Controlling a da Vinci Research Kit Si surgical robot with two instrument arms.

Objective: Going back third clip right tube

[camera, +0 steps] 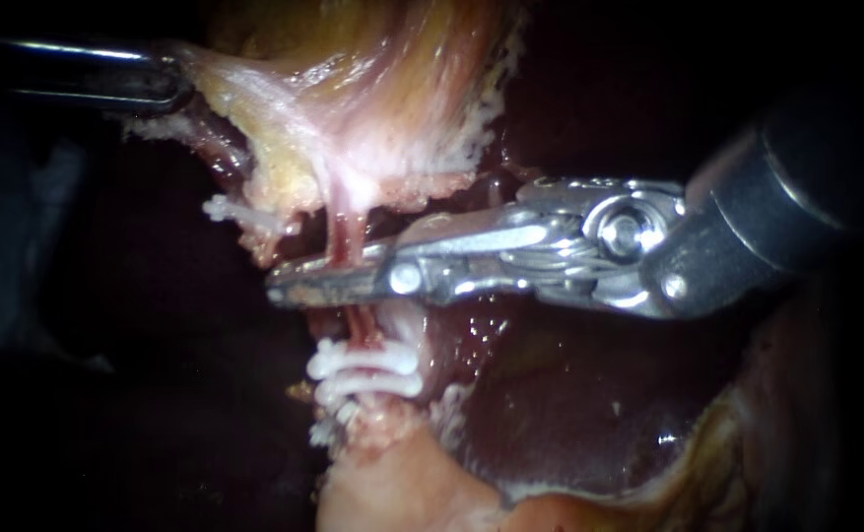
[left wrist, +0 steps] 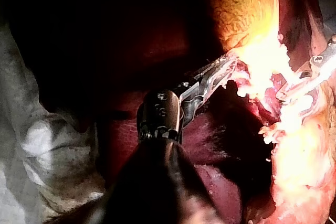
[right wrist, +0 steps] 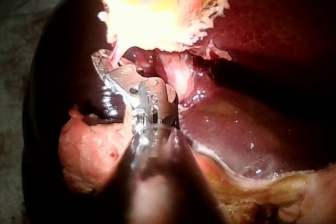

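My right instrument [camera: 289, 281] comes in from the right and lies across the reddish right tube [camera: 346, 236] below the gallbladder [camera: 353, 89]. Its jaws stand close together with the tube running between them, touched from both sides. Two white clips [camera: 365, 363] sit on the same tube just below the jaws. Any clip inside the jaws is hidden. My left instrument [camera: 170, 84], at the upper left, is shut on the gallbladder's edge and holds it taut. In the left wrist view its jaws [left wrist: 227, 65] grip the bright tissue. My right instrument [right wrist: 107, 64] reaches under the yellow tissue.
Another white clip [camera: 227, 209] sits on a strand to the left of the tube. Dark red liver [camera: 589, 394] lies below my right instrument, and pale fatty tissue [camera: 402, 493] lies beneath the clips. White cloth [left wrist: 37, 145] shows beside the left shaft.
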